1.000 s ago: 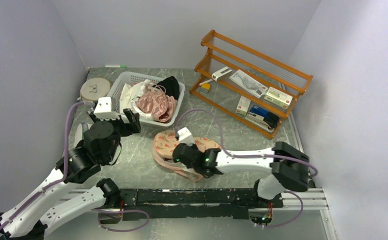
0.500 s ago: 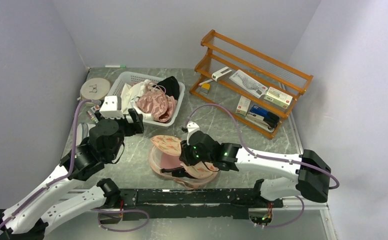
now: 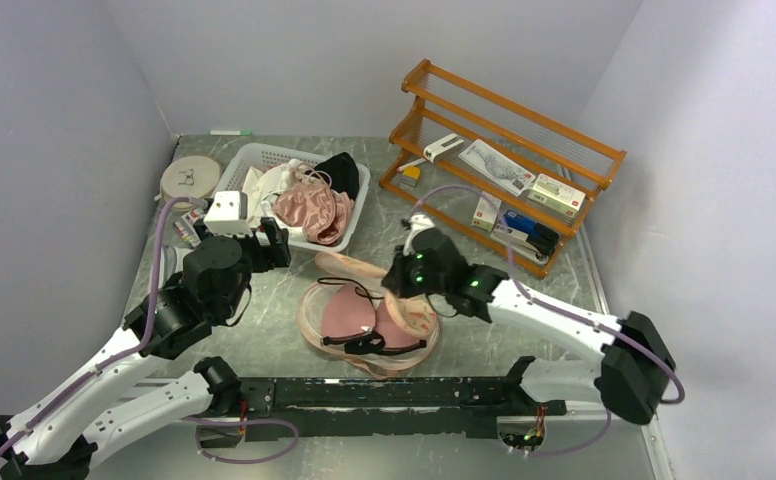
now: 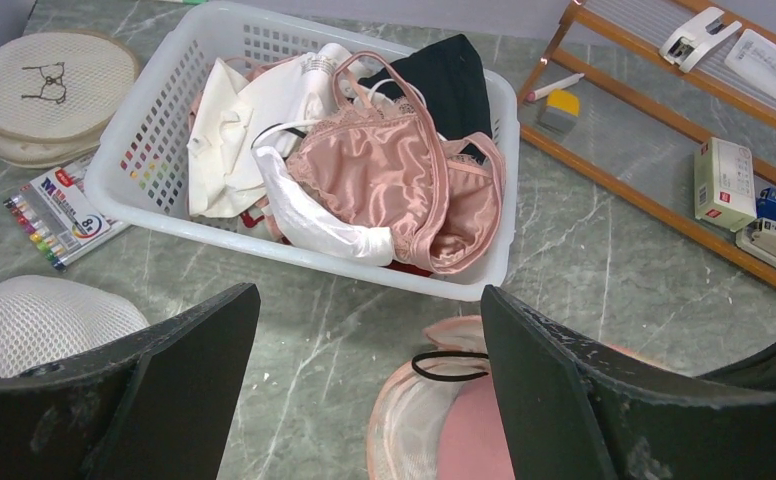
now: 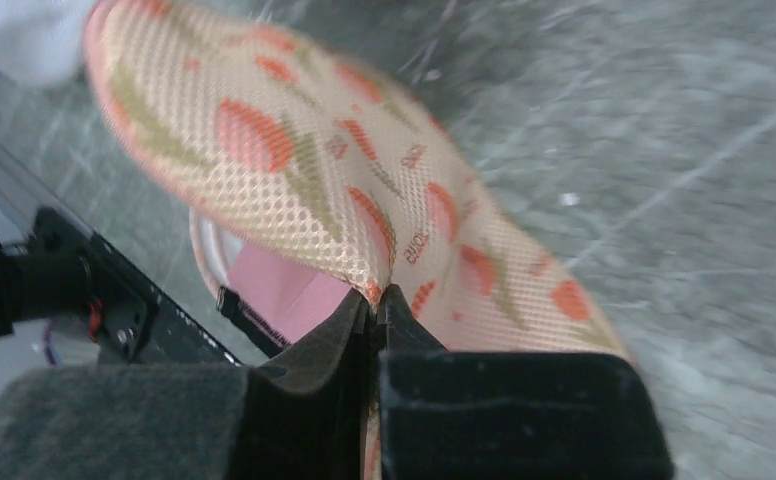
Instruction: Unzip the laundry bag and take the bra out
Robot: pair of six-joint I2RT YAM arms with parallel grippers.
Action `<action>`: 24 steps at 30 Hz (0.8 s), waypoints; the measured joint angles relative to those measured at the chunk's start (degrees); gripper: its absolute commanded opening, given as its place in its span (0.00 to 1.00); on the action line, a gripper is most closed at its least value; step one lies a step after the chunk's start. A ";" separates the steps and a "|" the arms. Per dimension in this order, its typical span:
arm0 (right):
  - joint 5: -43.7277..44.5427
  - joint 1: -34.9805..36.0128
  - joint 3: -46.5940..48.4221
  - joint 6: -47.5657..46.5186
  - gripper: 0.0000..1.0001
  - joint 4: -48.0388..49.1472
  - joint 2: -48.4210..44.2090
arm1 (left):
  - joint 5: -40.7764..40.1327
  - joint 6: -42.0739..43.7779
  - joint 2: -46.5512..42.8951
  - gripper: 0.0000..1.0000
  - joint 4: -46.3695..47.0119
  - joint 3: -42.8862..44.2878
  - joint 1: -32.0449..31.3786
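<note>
The laundry bag [image 3: 316, 312] lies open mid-table, its printed peach lid [image 3: 352, 266] lifted and folded toward the back. My right gripper [image 3: 402, 287] is shut on the lid's edge; the right wrist view shows the jaws pinching the printed mesh lid [image 5: 304, 170] at the gripper [image 5: 376, 296]. The dusty pink bra [image 3: 352, 316] with black trim lies in the bag's lower half, also in the right wrist view [image 5: 276, 285]. My left gripper [image 3: 269, 246] is open and empty above the table, left of the bag; in its view [image 4: 364, 400] the bag's rim [image 4: 409, 420] and a black strap loop [image 4: 449, 366] show between the fingers.
A white basket [image 3: 236, 168] with a shiny pink satin garment [image 4: 394, 180] and other clothes stands at the back left. A round mesh dome bag [image 3: 189, 178], markers [image 4: 59, 210] and a white mesh bag [image 4: 49, 318] are on the left. A wooden rack [image 3: 509, 130] stands back right.
My right gripper moved up, back and to the right, pulling the bag's lid open and uncovering the bra. My left gripper barely moved and stays open.
</note>
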 measured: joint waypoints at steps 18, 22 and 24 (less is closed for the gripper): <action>-19.78 -45.29 -14.99 1.90 0.03 1.77 -8.66 | 4.92 1.73 2.71 0.92 0.55 0.00 0.00; -17.88 -47.98 -17.14 -0.20 0.31 -0.57 -9.55 | 8.81 3.34 5.92 0.92 1.16 0.00 0.00; -14.51 -48.06 -17.73 -0.72 0.47 -2.54 -13.81 | 10.75 4.02 7.85 0.95 1.29 0.00 0.00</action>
